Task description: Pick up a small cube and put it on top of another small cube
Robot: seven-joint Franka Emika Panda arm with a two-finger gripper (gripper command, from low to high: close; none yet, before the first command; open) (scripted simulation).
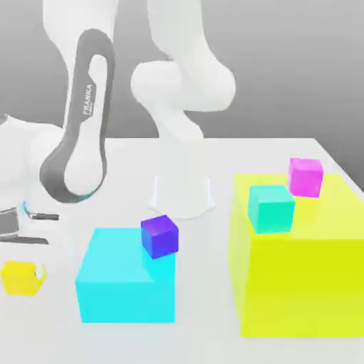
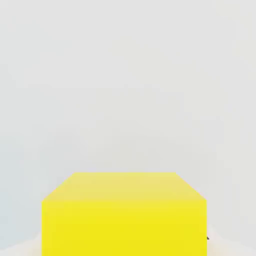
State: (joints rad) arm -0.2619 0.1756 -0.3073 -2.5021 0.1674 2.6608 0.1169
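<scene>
A small yellow cube (image 1: 15, 279) (image 2: 124, 215) lies on the white table at the exterior view's far left. My gripper (image 1: 25, 269) reaches down onto it from the hand at the picture's left edge and is shut on the cube, with a pale fingertip (image 1: 40, 273) against its side. In the hand view the cube sits very close, right under the hand. A small purple cube (image 1: 159, 235) rests on the back corner of a large cyan block (image 1: 121, 288). A small teal cube (image 1: 271, 208) and a small magenta cube (image 1: 306, 176) sit on a large yellow-green block (image 1: 302, 284).
The arm's white base (image 1: 182, 188) stands behind the blocks in the middle. The cyan block lies between the yellow cube and the tall yellow-green block at the exterior view's right. The table edge (image 1: 334, 160) runs behind the magenta cube.
</scene>
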